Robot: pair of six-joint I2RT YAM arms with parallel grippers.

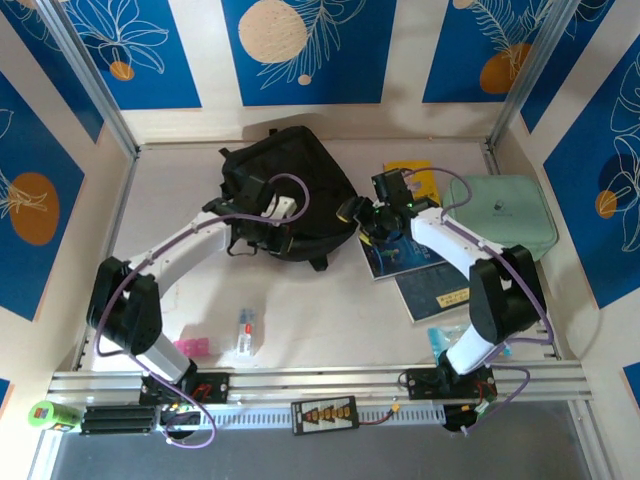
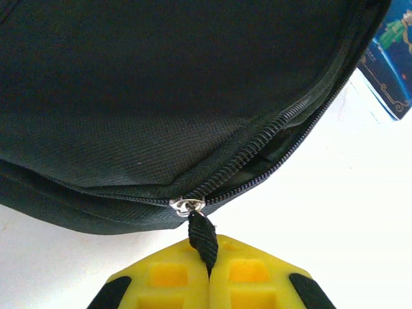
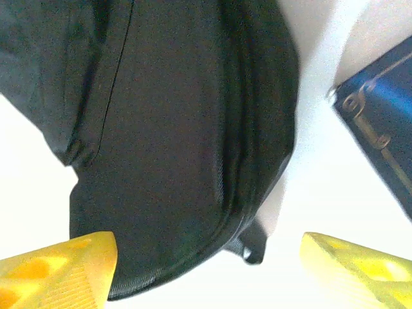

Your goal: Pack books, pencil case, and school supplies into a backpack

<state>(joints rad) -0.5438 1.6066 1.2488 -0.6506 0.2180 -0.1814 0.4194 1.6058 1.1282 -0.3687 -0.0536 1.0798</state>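
Centrally, at twelve o'clock on the table (image 1: 320,300), the black backpack (image 1: 285,190) lies flat. Its zipper is parted along a short stretch, and the gap is dark, so nothing can be made out inside. The books are outside it, at the backpack's three to four o'clock. The yellow book (image 1: 415,178) is farthest back, the dark blue book (image 1: 400,255) is in front of it, and a third, duller book (image 1: 437,292) overlaps toward five o'clock. A mint-green case (image 1: 505,215) sits closed beyond them at three o'clock. In the left wrist view the left gripper (image 2: 209,273) is clenched, its yellow fingers (image 2: 167,277) pressed together on the black zipper pull (image 2: 203,235). The pull hangs from the silver slider (image 2: 187,206) at twelve o'clock of the jaws, on the backpack's near edge. In the right wrist view the right gripper (image 3: 209,261) is released, with its fingers far apart. The backpack's rounded lower edge lies between them, nearer the seven o'clock finger, with no contact that can be seen. A corner of the dark blue book shows at two o'clock.
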